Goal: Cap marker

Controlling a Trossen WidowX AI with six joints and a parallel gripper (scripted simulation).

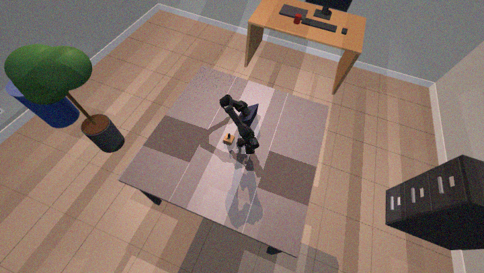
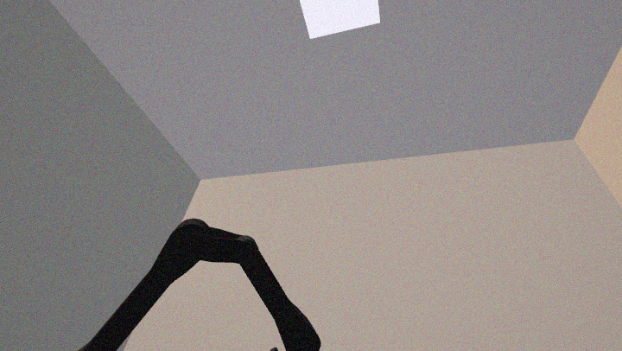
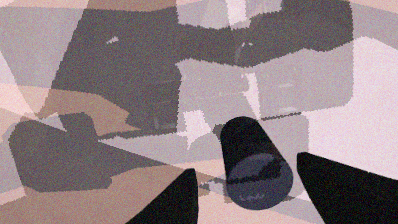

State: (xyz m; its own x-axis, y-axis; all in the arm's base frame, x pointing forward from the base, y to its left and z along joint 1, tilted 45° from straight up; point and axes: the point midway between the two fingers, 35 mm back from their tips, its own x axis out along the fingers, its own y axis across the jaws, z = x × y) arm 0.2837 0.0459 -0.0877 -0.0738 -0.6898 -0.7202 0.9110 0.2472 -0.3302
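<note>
Gripper jaws half open, straddling cap, no contact seen. Holder block at 9 o'clock, marker upright inside.

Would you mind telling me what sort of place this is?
It looks like an office or study: a desk with a monitor and keyboard, a potted plant, and a wood floor.

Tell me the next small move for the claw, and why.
Probably lower a little further, then close. In the wrist view the dark cylindrical cap stands upright between the two black fingers, nearer the right-hand one, with gaps on both sides. The open claw holds nothing yet.
</note>
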